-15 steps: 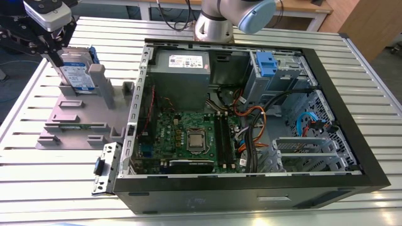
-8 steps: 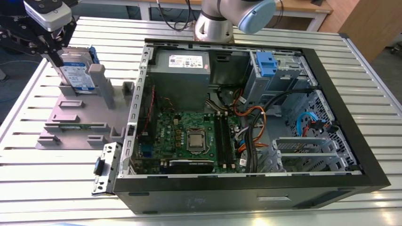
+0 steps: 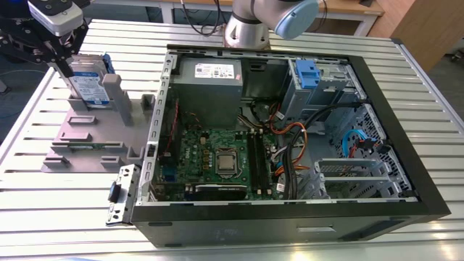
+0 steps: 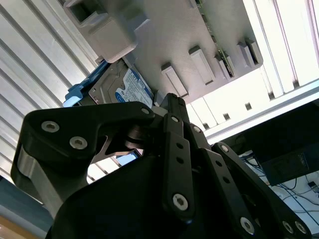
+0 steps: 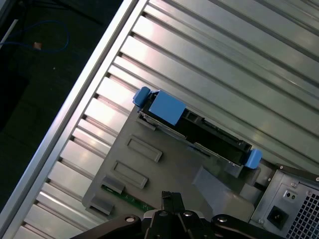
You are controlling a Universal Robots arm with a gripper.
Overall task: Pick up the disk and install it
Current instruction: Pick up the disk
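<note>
the disk stands upright in a grey stand, top edge exposed for grasping. pincer just above; it's closed

The disk is silver metal with a glossy white-and-blue label, framed in smooth blue plastic. The stand is matt grey plastic. The surface is ribbed bare metal with a bright sheen. The hand is matt black. The case is matt black outside and dull grey sheet metal inside.
</note>
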